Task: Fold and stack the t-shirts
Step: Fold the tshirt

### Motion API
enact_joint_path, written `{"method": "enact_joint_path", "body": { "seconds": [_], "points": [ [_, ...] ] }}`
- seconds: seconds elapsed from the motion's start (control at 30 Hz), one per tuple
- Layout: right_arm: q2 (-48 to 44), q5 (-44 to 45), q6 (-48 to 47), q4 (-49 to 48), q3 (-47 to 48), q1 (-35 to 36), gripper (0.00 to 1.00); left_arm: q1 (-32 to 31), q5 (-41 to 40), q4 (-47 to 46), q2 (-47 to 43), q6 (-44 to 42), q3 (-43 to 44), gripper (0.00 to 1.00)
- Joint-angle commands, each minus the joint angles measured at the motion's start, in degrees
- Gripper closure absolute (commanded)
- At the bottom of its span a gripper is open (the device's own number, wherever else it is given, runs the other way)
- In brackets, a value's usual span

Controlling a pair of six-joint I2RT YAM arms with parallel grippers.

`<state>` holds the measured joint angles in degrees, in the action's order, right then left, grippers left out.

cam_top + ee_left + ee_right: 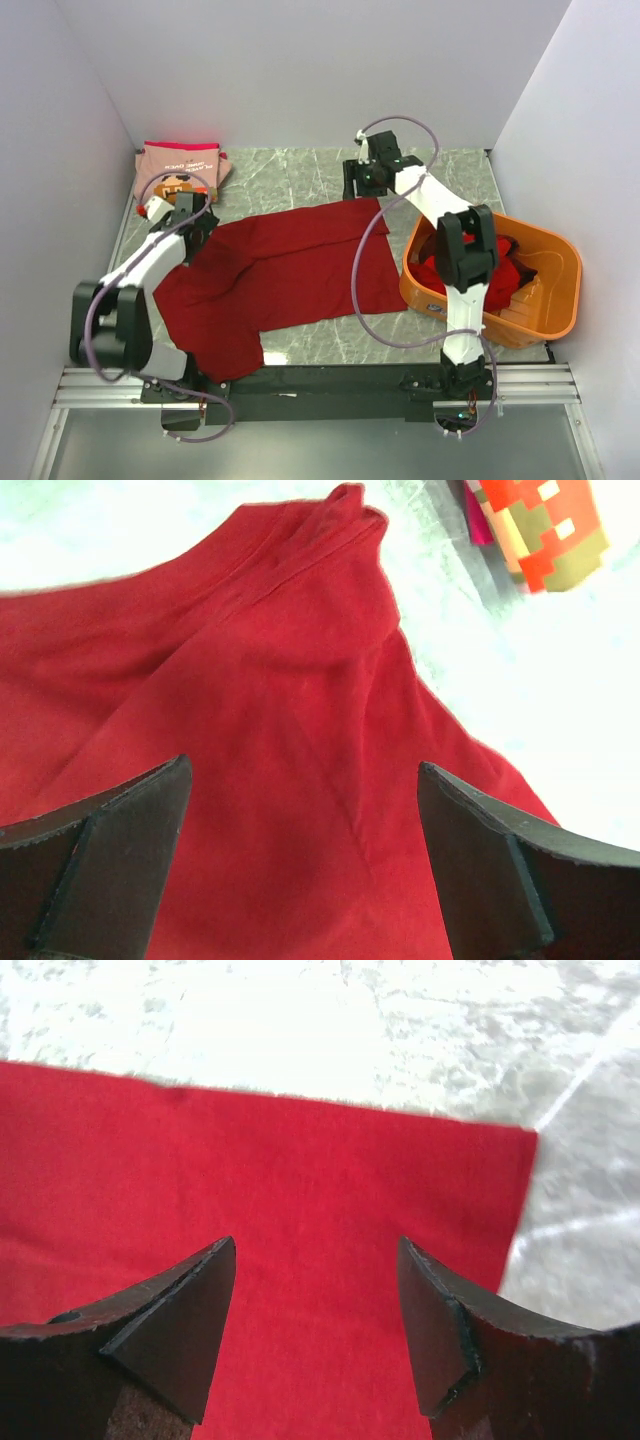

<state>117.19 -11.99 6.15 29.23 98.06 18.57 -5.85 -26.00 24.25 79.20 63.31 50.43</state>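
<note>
Spread shirt: dark red t-shirt (290, 265) lies opened out on the marbled table (290, 175), nearest the arm bases, with its left side creased.
Left gripper (305, 780): over that shirt's far-left edge, fingers wide apart, nothing held.
Tub: orange plastic tub (556, 262) sits just right of the spread shirt, with more dark red shirts (510, 278) bundled inside.
Right gripper (318, 1260): above the spread shirt's far-right corner, fingers parted wide, empty.
Far left: pink t-shirt (180, 165) lies folded with its pixel-face print up, beyond the spread shirt's far-left corner and apart from it.
</note>
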Motion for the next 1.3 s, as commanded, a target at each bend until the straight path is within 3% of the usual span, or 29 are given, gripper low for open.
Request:
{"method": "enact_joint_path", "body": {
  "seconds": [0.0, 0.27, 0.77, 1.0, 1.27],
  "points": [
    [4.35, 1.17, 1.31, 1.61, 4.59, 0.33, 0.28, 0.75, -0.09, -8.85, 3.93, -5.12, 3.79, 0.01],
    [11.39, 3.72, 1.67, 5.13, 10.04, 0.07, 0.28, 5.31, 2.62, -14.41, 10.00, -6.36, 2.04, 0.01],
    [17.99, 1.71, 1.93, 11.99, 14.26, -2.57, 0.28, 12.43, 2.44, 0.35, 19.68, -4.16, 5.29, 0.01],
    [18.60, 0.30, 2.73, 11.90, 14.09, -3.63, 0.28, 15.77, 5.08, 0.71, 16.08, -4.68, 4.76, 0.01],
    [17.99, 1.09, 3.34, 11.11, 13.47, -3.98, 0.28, 21.75, 2.88, 9.40, 17.20, -5.39, 13.09, 0.01]
  ]
}}
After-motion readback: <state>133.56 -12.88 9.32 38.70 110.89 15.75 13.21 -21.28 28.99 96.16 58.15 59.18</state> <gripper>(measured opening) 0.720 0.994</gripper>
